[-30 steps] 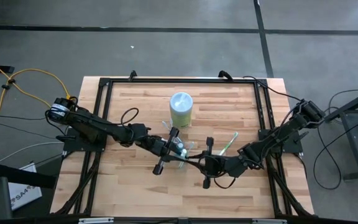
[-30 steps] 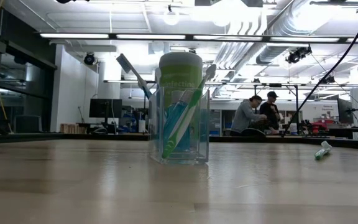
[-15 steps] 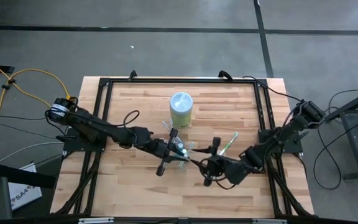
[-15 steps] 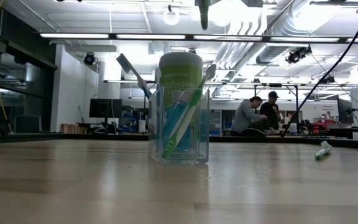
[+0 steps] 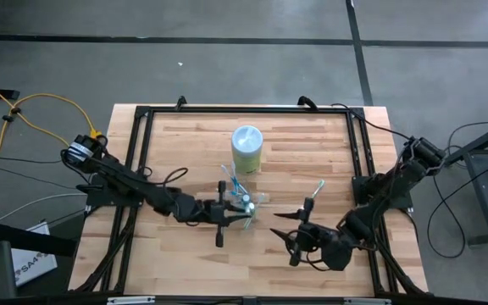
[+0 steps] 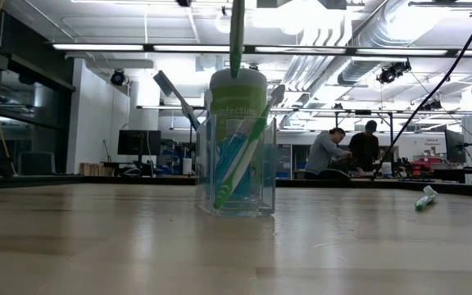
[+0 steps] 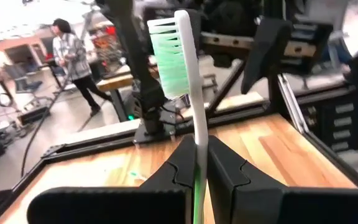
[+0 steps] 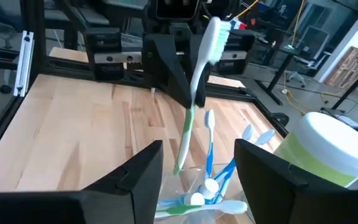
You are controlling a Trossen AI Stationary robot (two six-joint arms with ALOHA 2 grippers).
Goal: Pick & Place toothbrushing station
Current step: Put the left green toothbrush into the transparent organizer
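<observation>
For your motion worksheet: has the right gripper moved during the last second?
Yes. In the high view the right gripper has pulled back from the clear tumbler, toward the table's near edge, its jaws now open.

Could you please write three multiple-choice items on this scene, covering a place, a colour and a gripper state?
1. Where does the loose toothbrush lie?
A. on the table right of the tumbler
B. inside the wipes canister
C. on the floor

2. What colour are the bristles of the held toothbrush?
A. red
B. green
C. black

3. How is the right gripper?
A. shut on a tube
B. open and empty
C. shut on the tumbler

Key: 1 A, the high view shows it beside the tumbler; 2 B, the left gripper clamps its white handle; 3 B, its fingers stand apart.
</observation>
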